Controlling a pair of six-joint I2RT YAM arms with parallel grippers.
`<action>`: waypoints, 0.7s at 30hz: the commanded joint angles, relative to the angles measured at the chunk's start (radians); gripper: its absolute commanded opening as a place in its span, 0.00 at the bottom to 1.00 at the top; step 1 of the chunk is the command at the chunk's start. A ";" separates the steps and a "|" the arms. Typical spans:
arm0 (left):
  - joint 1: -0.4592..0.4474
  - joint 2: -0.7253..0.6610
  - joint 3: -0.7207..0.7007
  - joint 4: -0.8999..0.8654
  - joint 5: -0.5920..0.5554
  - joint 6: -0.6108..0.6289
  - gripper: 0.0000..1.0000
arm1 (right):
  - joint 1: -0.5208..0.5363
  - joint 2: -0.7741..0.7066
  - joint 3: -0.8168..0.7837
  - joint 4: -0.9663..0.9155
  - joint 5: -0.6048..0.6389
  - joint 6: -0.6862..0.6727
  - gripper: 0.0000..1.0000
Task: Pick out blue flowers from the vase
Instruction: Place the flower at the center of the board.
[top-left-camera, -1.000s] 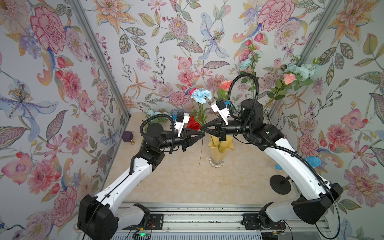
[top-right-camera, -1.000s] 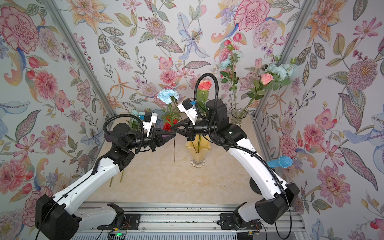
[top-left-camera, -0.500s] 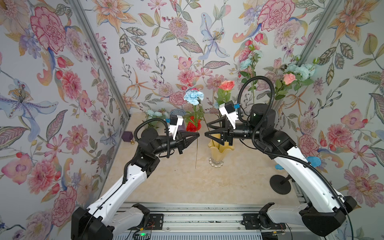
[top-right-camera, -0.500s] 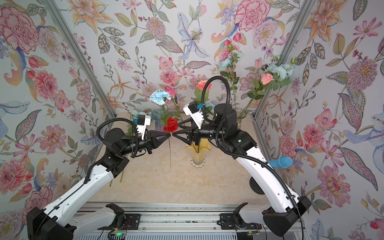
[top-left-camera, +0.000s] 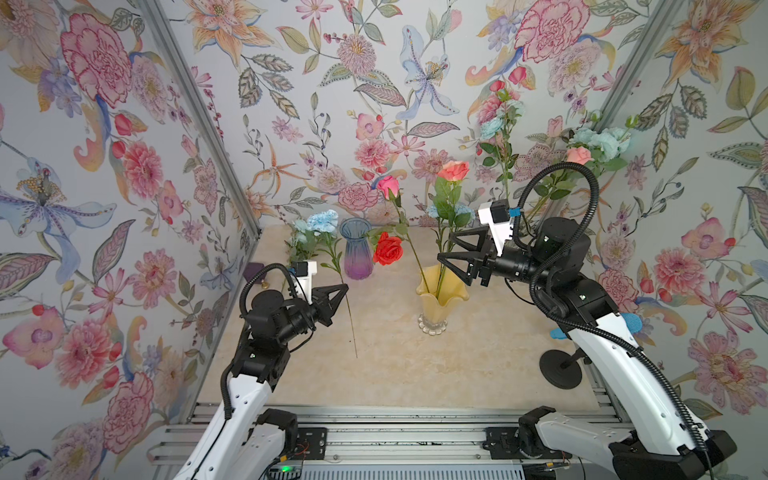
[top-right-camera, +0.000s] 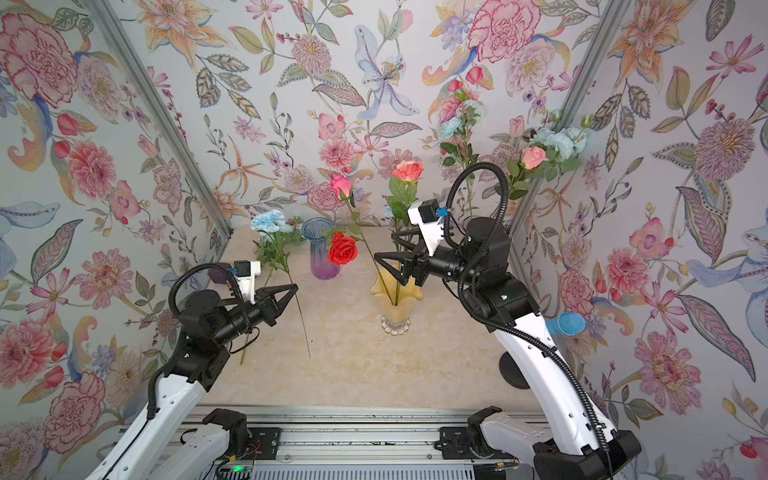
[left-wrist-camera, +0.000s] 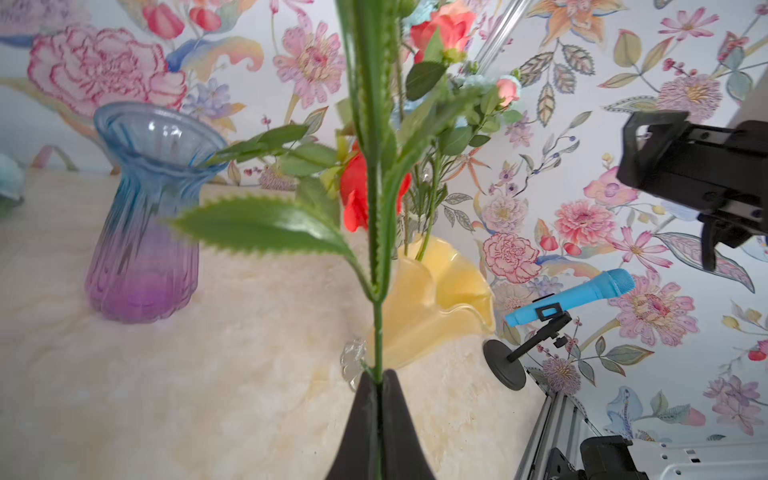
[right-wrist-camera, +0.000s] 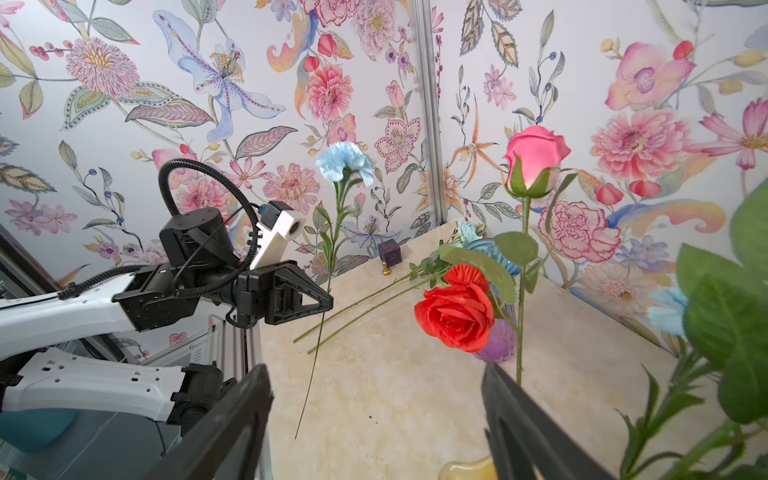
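I see three walls (top-left-camera: 365, 83) covered with flowered wallpaper, and pale metal posts (top-left-camera: 205, 124) stand in the two far corners. The table (top-left-camera: 415, 374) under the left gripper (top-left-camera: 344, 287) has a cream, marble-like top. Behind that gripper, on my side, a grey metal rail (top-left-camera: 395, 432) runs along the table's edge. The light is soft and even.

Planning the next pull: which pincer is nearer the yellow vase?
Right. The right pincer hangs open just above the rim of the yellow vase. The left pincer, shut on the stem of a blue flower, stands clearly apart, off to the vase's side.
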 joint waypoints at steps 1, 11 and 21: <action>0.023 0.049 -0.048 0.002 0.091 -0.029 0.00 | -0.009 -0.009 -0.008 0.050 -0.032 0.029 0.81; 0.025 0.276 -0.176 0.149 0.158 -0.032 0.00 | -0.036 0.004 -0.011 0.051 -0.042 0.037 0.83; 0.024 0.388 -0.124 -0.067 -0.063 0.085 0.00 | -0.049 0.000 -0.019 0.051 -0.054 0.041 0.84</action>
